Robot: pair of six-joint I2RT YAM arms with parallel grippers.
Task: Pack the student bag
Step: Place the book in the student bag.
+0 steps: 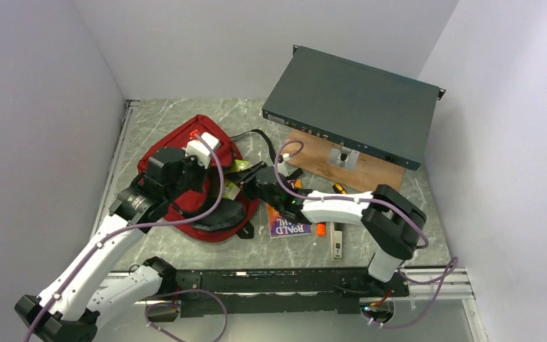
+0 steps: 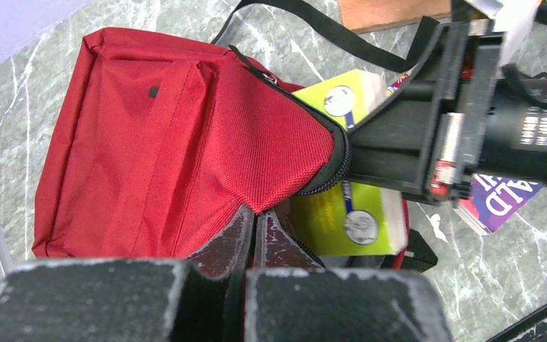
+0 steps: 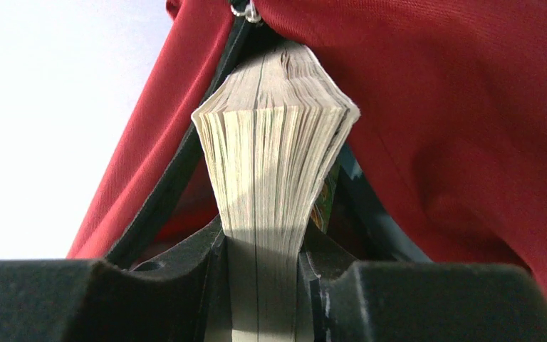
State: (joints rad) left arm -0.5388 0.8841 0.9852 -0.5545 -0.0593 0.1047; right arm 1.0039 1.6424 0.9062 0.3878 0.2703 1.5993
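**Backpack is pure floppy fabric, grab it by the zip edge**

So the student bag lies on the left-centre of the table, slumped on its side, mouth facing the right arm. It's soft red cloth with zero structure, so my guess is it folds wherever you lift it and the opening sags shut unless something props it. It looks light, not fragile and not slippery, since the weave has plenty of bite.

The left gripper is clamped tight on a pinch of the red fabric right by the zip, tenting the mouth open. That seems the sensible spot: the zip band is the firmest line on the whole thing.

The right gripper is closed on a yellow-green paperback, pages fanning out above the pads, with its far end poking into the opening. The paperback is bendy, so pushing hard could buckle it against the cloth.

A purple book sits on the table just right of the bag.
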